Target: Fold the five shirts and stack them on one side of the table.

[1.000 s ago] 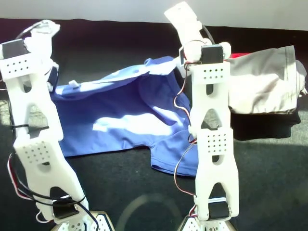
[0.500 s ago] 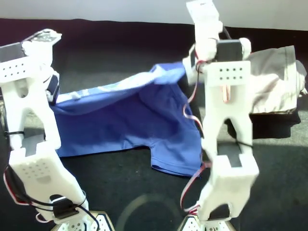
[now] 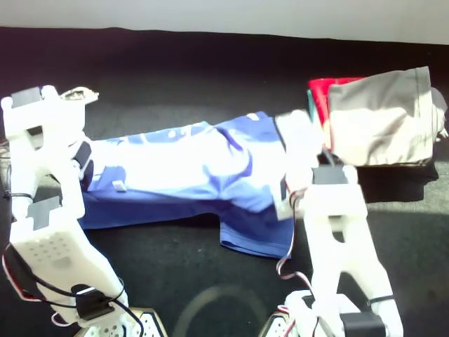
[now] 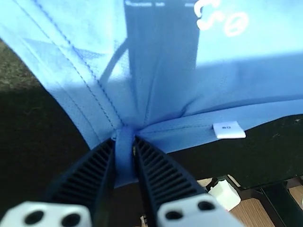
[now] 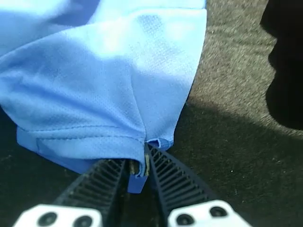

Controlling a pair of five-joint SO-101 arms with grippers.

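The bench (image 3: 175, 70), draped in black cloth, took up nearly all of the high view. Across its middle the blue shirt (image 3: 203, 175) stretched as a long, partly doubled-over band from about 9 o'clock to a little past centre, with a lower flap reaching toward 6 o'clock. At about 2 o'clock a pale folded shirt (image 3: 382, 119) rested on a red shirt (image 3: 319, 95), whose edge peeked out on the pile's 9 o'clock side. This pile lay near the blue shirt's 3 o'clock end. The left arm (image 3: 49, 210) stood up from 7 o'clock and met the blue shirt at its 9 o'clock end. The right arm (image 3: 337, 232) rose from 5 o'clock and met the shirt at its 3 o'clock end. In the left wrist view the left fingers (image 4: 94, 170) were pressed together on a gathered fold of the blue cloth at a stitched hem, so that the fabric fanned away from the pinch. A small white label (image 4: 228, 130) sat on that hem just beside them. In the right wrist view the right fingers (image 5: 102, 177) were clamped on a hemmed corner of the same shirt, with a small tip of blue cloth caught between them, and the rest of the shirt spread away over the black bench cloth.
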